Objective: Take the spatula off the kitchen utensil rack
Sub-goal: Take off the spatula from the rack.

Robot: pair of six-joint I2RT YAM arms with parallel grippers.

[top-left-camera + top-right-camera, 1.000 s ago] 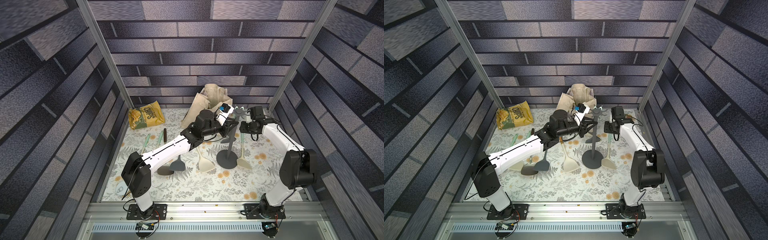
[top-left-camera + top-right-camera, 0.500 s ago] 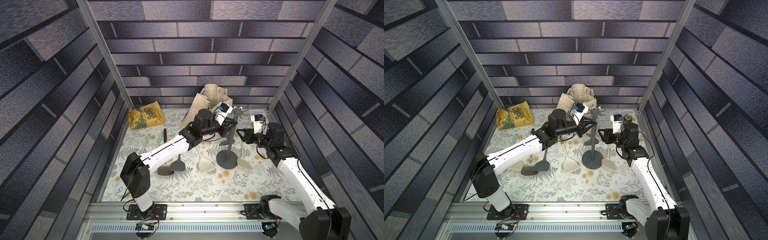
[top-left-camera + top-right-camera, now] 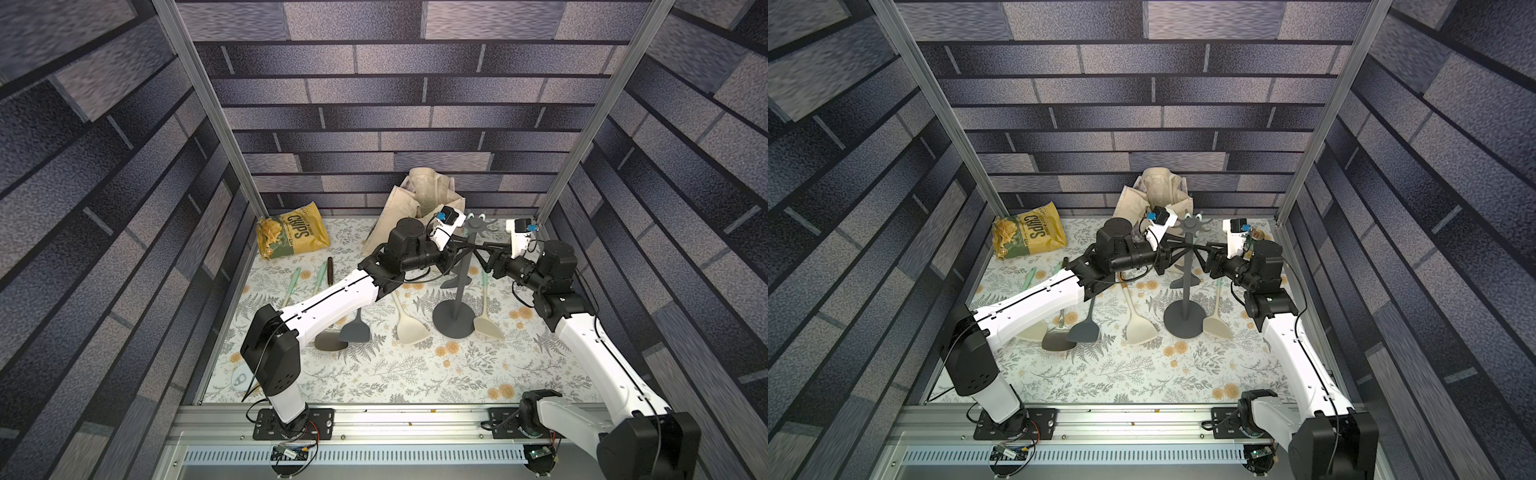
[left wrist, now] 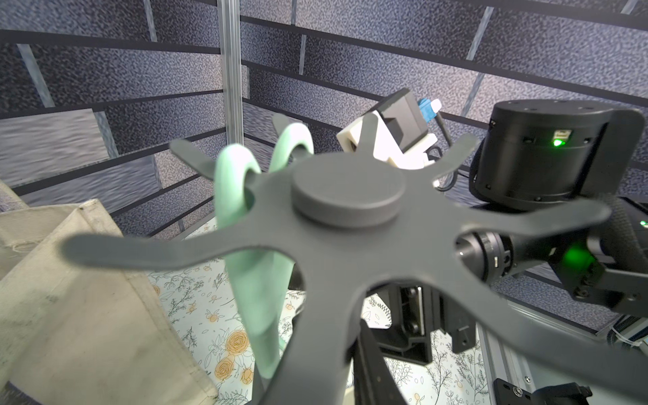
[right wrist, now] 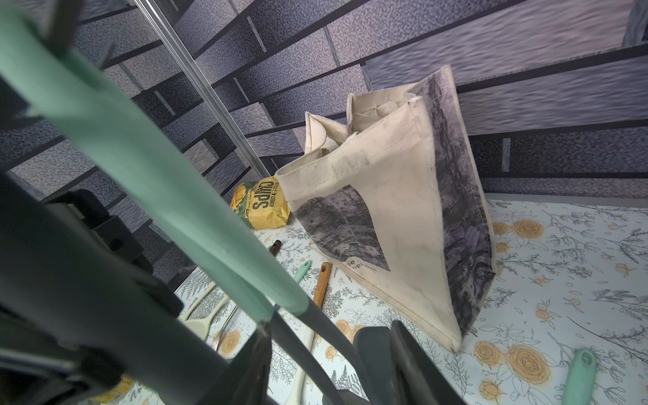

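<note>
Left claw (image 3: 467, 248) clamps kitchen utensil rack (image 3: 454, 319) pole; spatula (image 3: 449, 284) hangs just beyond.

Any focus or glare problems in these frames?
Left wrist view: the kitchen utensil rack's star top sits so close that its spokes and the mint handle loops are soft; a green indicator light blooms. Right wrist view: the near mint handle is blurred, the tote bag sharp. Both top views: sharp, mild glare on the front rail.
</note>
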